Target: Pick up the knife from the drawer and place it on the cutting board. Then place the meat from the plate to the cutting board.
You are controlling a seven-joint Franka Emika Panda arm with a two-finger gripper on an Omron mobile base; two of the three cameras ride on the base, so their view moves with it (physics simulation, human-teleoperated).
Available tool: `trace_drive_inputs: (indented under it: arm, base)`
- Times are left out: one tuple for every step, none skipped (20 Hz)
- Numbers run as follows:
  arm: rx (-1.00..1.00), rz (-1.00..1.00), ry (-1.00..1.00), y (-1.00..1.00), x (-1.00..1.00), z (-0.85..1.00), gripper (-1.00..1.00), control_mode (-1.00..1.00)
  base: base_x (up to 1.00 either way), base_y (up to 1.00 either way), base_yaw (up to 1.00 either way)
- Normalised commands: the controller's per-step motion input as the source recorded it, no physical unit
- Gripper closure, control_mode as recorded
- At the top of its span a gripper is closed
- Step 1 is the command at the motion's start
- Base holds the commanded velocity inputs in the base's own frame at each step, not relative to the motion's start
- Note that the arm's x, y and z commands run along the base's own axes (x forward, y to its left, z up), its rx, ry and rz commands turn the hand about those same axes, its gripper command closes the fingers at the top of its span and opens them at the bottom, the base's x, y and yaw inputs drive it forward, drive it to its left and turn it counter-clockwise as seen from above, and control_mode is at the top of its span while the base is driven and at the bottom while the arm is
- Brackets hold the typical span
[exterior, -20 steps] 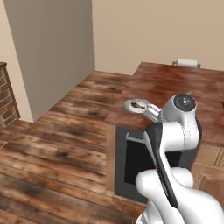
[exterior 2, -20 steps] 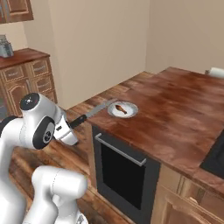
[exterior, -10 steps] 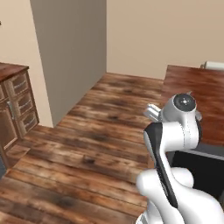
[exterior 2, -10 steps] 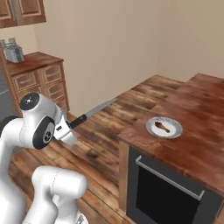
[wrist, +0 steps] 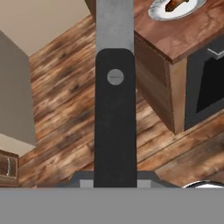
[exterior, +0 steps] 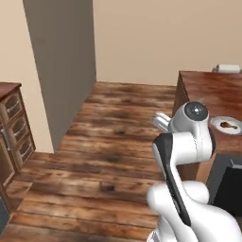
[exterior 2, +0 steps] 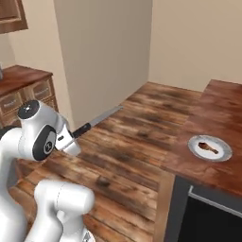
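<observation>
Rightward across the right base view since 0.5 s ago goes the counter, as the base has moved.

Left base view: round whitish plate (exterior: 226, 125) holding reddish-brown meat (exterior: 228, 125) near the reddish countertop (exterior: 212, 87) edge.

Right base view: slim dark-handled knife (exterior 2: 96, 122) juts over open wooden floor (exterior 2: 137, 127).

Hand view: gripper (wrist: 114, 181) fingers clamp the knife handle.

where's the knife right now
The knife is held in the gripper, blade pointing out over the wooden floor, left of the counter with the plate.
</observation>
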Motion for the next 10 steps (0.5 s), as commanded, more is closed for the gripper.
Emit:
trace_drive_inputs:
  arm:
    - [0.00,0.00,0.00,0.00,0.00,0.00,1.00,1.00]
    - [0.00,0.00,0.00,0.00,0.00,0.00,1.00,1.00]
    - [0.00,0.00,0.00,0.00,0.00,0.00,1.00,1.00]
    - [0.00,0.00,0.00,0.00,0.00,0.00,1.00,1.00]
    - [0.00,0.00,0.00,0.00,0.00,0.00,1.00,1.00]
    - [0.00,0.00,0.00,0.00,0.00,0.00,1.00,1.00]
    - [0.00,0.00,0.00,0.00,0.00,0.00,1.00,1.00]
    - [0.00,0.00,0.00,0.00,0.00,0.00,1.00,1.00]
    - [0.00,0.00,0.00,0.00,0.00,0.00,1.00,1.00]
    - [0.00,0.00,0.00,0.00,0.00,0.00,1.00,1.00]
  base:
    - [1.00,1.00,-0.59]
    - [1.00,1.00,-0.60]
    - [1.00,1.00,-0.60]
    - [1.00,1.00,-0.57]
    - [1.00,0.94,-0.54]
    - [1.00,0.90,-0.52]
    - [1.00,0.83,-0.50]
    - [1.00,0.74,-0.48]
    - [1.00,0.65,-0.45]
    - [1.00,0.62,-0.43]
